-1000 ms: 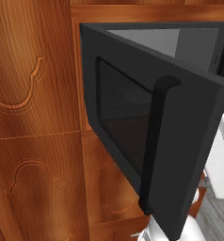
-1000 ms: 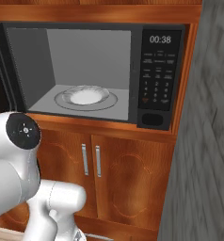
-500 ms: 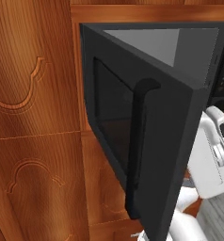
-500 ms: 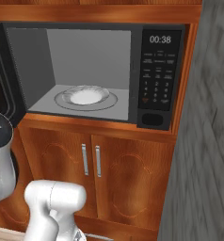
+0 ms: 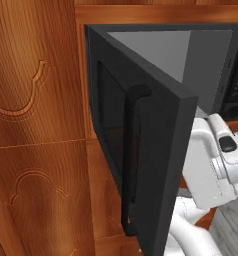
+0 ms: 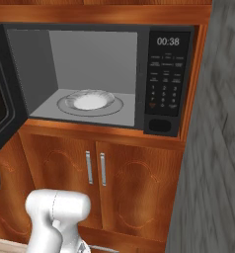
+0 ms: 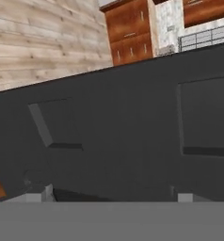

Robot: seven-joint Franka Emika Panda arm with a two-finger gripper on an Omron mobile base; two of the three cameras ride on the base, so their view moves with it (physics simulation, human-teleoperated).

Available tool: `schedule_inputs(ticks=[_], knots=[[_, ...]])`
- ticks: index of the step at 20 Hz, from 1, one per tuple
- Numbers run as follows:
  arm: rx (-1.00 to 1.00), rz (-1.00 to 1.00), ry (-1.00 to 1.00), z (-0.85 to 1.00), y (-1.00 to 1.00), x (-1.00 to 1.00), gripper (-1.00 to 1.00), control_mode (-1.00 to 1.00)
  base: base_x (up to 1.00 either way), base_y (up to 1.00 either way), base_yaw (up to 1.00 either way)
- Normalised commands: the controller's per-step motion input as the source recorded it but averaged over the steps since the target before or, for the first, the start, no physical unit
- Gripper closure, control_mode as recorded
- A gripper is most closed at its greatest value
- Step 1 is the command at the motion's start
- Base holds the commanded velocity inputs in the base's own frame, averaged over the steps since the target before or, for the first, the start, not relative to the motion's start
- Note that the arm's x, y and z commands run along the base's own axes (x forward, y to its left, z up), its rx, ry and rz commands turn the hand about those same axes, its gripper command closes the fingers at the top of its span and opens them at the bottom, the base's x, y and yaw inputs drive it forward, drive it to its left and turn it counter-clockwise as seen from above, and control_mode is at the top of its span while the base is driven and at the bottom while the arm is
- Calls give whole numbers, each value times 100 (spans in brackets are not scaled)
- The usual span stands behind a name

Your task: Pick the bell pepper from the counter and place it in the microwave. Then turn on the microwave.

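While door stands ajar: microwave (image 6: 92,57) is reachable, its door (image 5: 163,165) swung out about halfway, edge toward the base
Tool: tool (image 7: 109,194) sits close against the door's dark face, which lies straight ahead of it; jaws spread wide and released, nothing between them
Arm: white links show behind the door's free edge, so the tool looks to be working on the door's inner side
Handle: black bar (image 5: 132,160) is on the door's far face from the tool, untouched
Cavity: grey, on the same side of the door as the tool; glass turntable (image 6: 90,102) lies flat with a pale centre and nothing red on it
Pepper: not on the turntable and not in the tool; where it lies I cannot tell
Keypad: keypad (image 6: 164,85) is well off to the tool's side, past the cavity, with the clock above it reading 00:38; no sign the oven runs
Done, as I judge: door opened, tool free
Left, as I judge: nearly all of it, namely fetch the pepper from the counter, set it on the turntable, shut the door, press start
Risk: a door only half open narrows the way in for a loaded tool
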Motion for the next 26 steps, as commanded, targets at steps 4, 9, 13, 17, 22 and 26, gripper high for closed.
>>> schedule_inputs(ticks=[4,9,13,17,22,26], knots=[[0,-3,-3,-9,22,17,-100,-100,0,0,0],[0,-1,-2,-11,24,18,-100,-100,0,0,0],[0,0,-2,-14,28,17,-100,-100,0,0,0],[0,0,-3,-16,29,12,-100,-100,0,0,0],[0,0,-3,-13,27,11,-100,-100,0,0,0],[0,-1,-5,-6,14,5,-100,-100,0,0,0]])
